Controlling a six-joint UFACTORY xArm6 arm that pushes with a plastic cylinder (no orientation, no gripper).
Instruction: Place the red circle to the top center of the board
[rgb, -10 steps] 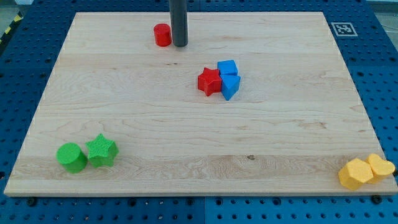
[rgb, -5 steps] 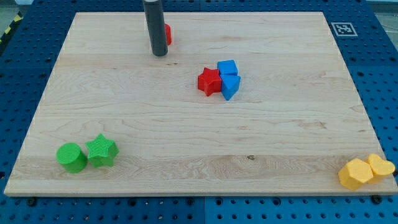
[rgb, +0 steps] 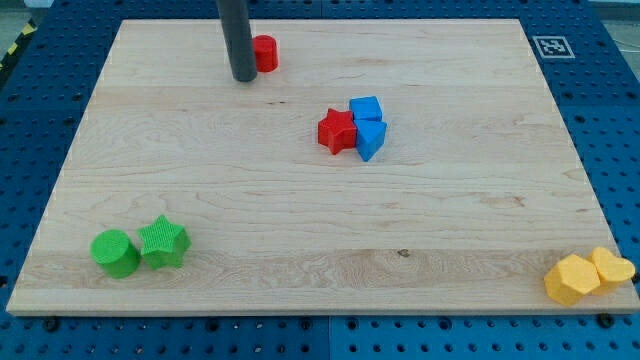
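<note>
Camera view: our tip down on board, just left of red circle, touching or nearly so. No hand on our arm, only rod. Red circle near view's top, left of centre. Red star against two blue blocks mid-board. Green pair bottom left, yellow pair bottom right.

red star and 2 blue blocks clustered mid-board

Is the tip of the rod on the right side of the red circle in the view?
No, my tip is at the view's left of the red circle, close beside it.
</note>
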